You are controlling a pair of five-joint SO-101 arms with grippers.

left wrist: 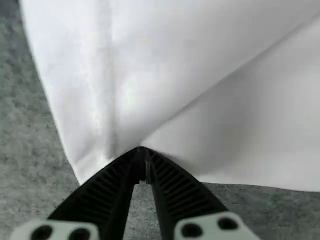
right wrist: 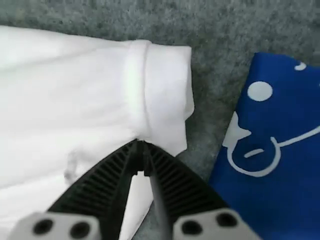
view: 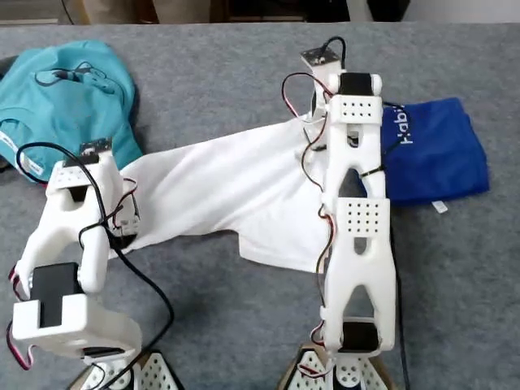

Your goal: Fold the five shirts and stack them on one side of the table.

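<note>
Jaws both pinch white shirt [view: 219, 191] | high view: teal shirt [view: 73, 89], blue shirt [view: 439, 150]

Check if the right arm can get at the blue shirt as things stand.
Probably not yet: the right hand is shut on an edge of the white shirt. The blue shirt lies just beside it, nothing between, so after letting go the way looks free.

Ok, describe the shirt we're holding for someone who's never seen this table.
On the grey table, look at the middle, between the teal shirt on the left and the blue shirt on the right. The white shirt lies spread there, the only white one, pinched at opposite ends by the left gripper and the right gripper.
</note>
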